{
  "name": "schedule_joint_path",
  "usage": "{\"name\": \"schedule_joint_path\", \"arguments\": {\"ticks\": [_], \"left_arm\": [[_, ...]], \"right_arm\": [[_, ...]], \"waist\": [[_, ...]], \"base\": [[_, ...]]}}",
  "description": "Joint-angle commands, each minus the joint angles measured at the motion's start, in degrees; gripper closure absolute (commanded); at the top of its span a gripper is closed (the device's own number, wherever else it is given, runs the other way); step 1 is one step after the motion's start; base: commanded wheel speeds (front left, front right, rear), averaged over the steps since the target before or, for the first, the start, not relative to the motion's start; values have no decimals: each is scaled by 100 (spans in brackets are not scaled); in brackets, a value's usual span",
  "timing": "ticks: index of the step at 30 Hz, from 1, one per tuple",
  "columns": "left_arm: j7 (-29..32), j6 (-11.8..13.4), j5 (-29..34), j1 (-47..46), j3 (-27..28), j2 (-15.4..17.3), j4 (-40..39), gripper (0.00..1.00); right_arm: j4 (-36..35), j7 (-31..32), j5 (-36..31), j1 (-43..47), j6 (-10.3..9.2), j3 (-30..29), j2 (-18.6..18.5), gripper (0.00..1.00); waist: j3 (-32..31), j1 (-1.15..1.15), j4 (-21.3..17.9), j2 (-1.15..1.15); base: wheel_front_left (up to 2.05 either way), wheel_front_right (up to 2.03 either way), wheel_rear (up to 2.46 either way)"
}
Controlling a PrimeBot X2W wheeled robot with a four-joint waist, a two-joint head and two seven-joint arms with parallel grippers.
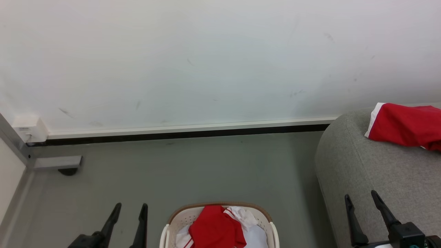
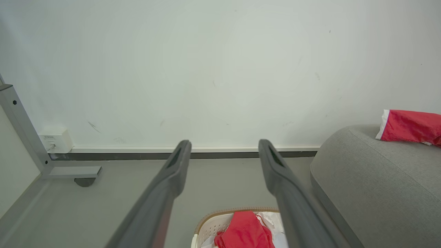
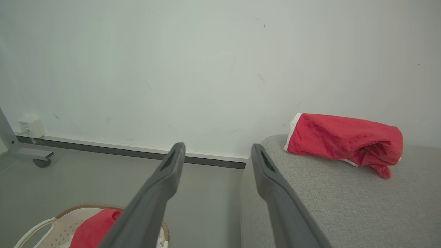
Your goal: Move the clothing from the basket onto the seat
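Clothing (image 1: 215, 229) in basket (image 1: 179, 212) and on seat (image 1: 379, 172); left hand (image 1: 132, 205), right hand (image 1: 360, 193) low, forward-pointing, both spread wide, empty

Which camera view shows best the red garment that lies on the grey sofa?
The right wrist view: the red garment lies whole on the sofa, white trim at one end, crumpled at the other. The head view and the left wrist view cut it off at their right edge.
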Motion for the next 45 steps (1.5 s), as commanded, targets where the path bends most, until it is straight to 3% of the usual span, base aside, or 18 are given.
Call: {"name": "schedule_joint_path", "arguments": {"ticks": [1, 15, 29, 38, 45], "left_arm": [[-3, -63, 95, 73, 68, -42, 28, 0], [-4, -411, 410, -397, 49, -206, 512, 0], [521, -583, 417, -2064, -825, -139, 2495, 0], [1232, -432, 271, -3033, -752, -204, 3869, 0], [1559, -40, 357, -3754, -717, -109, 4828, 0]], "right_arm": [[18, -1, 56, -61, -12, 21, -11, 0], [-227, -1, 99, -395, -12, 35, -10, 0], [-764, -1, 447, -1187, -12, 323, -9, 0], [-1112, -1, 702, -1538, -12, 582, -8, 0], [-1283, -1, 875, -1681, -12, 632, -8, 0]], "waist": [[18, 0, -20, -1], [512, 0, -373, -1], [1820, 0, -988, -1], [2494, 0, -1281, -1], [3059, 0, -1429, -1]], "base": [[0, 0, 0], [0, 0, 0], [0, 0, 0], [0, 0, 0], [0, 0, 0]]}}
